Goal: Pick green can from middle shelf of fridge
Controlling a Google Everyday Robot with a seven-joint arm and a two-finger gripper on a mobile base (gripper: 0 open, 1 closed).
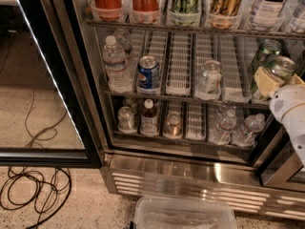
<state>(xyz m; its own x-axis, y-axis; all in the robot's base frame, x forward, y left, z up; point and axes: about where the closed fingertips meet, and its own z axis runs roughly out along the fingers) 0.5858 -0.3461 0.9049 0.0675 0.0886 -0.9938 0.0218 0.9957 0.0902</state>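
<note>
Your hand (269, 82) is at the right end of the middle shelf (181, 98), around the near green can (281, 65), which is tilted in the fridge (190, 173). Whether the hand has closed, you cannot tell; the lift-out is not yet done.

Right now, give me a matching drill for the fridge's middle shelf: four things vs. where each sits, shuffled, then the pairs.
1 Pepsi can
2 silver-white can
3 green can
4 claw

A far right end of the middle shelf
B just right of the water bottle
C picture's right edge, beside the green can
D lane right of centre

Pairs: 1-B, 2-D, 3-A, 4-C
</note>
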